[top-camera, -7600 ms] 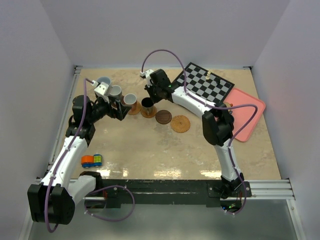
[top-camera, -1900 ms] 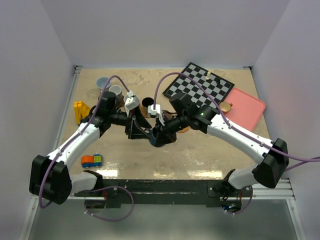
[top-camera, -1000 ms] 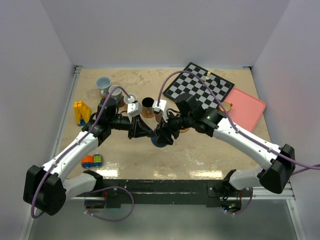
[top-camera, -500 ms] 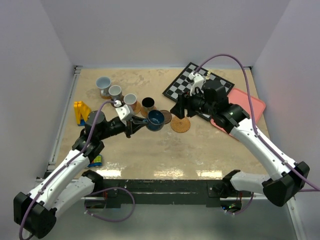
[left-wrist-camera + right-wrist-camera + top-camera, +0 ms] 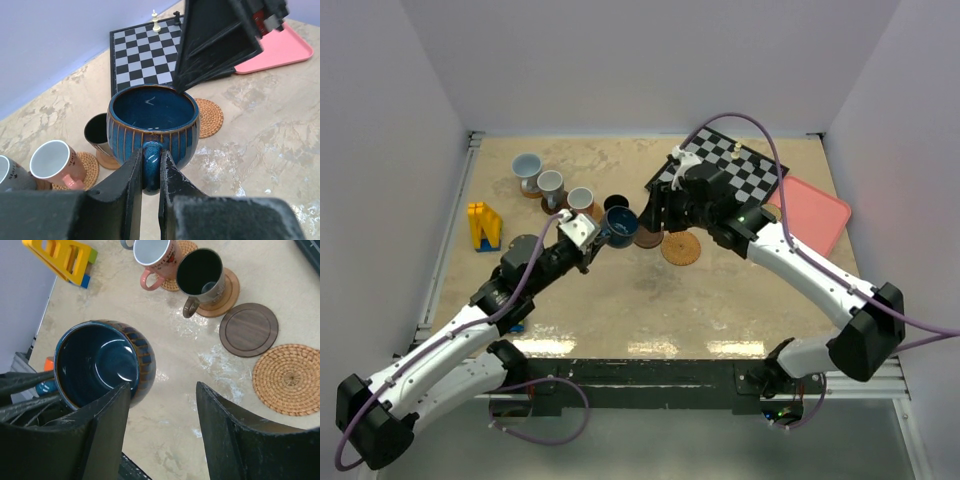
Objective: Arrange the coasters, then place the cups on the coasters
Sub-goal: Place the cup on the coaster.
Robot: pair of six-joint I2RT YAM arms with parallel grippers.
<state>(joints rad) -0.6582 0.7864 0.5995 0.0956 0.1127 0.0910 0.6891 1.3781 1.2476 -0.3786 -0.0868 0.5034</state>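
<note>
— One dark blue cup [image 5: 620, 226] is up off the counter [image 5: 720, 300]?
— Yes. The left end effector [image 5: 150, 165] pinches its handle, holding it near the dark brown coaster [image 5: 249, 329].
— And the right end effector [image 5: 165, 387]?
— Jaws spread wide, just beside the cup's rim.

Bright, even light from above; glare streaks the table [image 5: 650, 346] near its front edge, and my left fingers [image 5: 125, 200] look soft.

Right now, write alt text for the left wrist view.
The left pincer grips a dark blue cup by its handle, the right pincer's black finger at its far rim. Behind: black cup on a wooden coaster, bare woven coaster, chessboard, pink tray.
</note>
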